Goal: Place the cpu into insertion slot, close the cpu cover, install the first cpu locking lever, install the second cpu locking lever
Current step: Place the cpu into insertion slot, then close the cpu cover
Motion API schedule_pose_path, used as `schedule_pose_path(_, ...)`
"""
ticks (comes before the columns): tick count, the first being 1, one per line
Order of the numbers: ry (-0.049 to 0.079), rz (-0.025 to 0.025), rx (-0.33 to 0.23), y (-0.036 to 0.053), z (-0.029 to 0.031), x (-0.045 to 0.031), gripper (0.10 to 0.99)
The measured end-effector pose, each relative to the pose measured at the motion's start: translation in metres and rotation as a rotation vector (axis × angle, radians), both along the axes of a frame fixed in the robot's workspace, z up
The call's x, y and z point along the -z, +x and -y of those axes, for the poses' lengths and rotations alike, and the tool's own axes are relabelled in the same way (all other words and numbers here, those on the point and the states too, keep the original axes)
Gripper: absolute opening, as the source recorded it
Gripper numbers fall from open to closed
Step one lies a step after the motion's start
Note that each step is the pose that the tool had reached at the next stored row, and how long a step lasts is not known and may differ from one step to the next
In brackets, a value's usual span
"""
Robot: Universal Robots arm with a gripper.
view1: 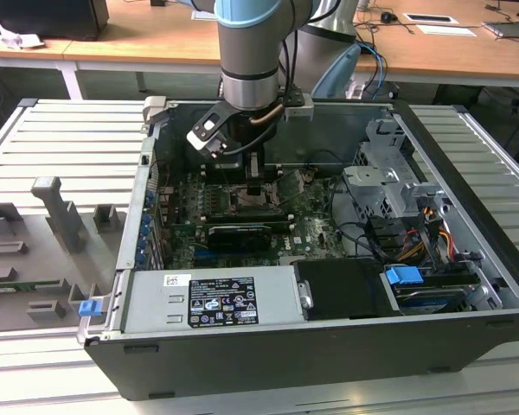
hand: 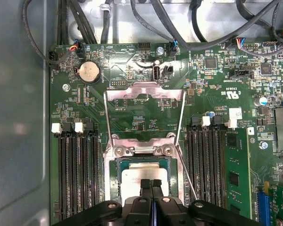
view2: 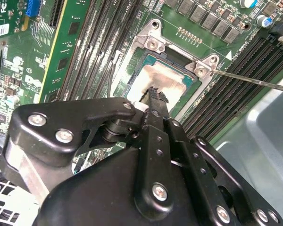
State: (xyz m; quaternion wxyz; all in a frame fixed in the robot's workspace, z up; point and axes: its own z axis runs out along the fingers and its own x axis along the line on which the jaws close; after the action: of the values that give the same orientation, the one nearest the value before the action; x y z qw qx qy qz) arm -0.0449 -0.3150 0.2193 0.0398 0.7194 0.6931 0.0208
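Within the open computer case (view1: 329, 367), mid-frame in the exterior view, the gripper (view1: 253, 186) hangs directly above the cpu (hand: 139, 175), which lies flat in the insertion slot (view2: 132, 63). Its fingers (hand: 145, 187) are pressed together and appear to grasp nothing. Beyond the socket, the cpu cover (hand: 132, 92) stands swung back on its hinge. The gripper body hides the chip's near edge, and fingertip contact cannot be judged.

The silvery cpu (hand: 132, 182) lies flat in the insertion slot (hand: 117, 151) right under my gripper (hand: 149, 183); the cpu cover (hand: 145, 92) stands open beyond it.
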Motion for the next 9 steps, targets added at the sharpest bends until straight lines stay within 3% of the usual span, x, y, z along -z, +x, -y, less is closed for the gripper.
schedule_pose_path(9, -0.002, -0.0016, 0.000, 0.0005, 0.0000, -0.0023, 0.106)
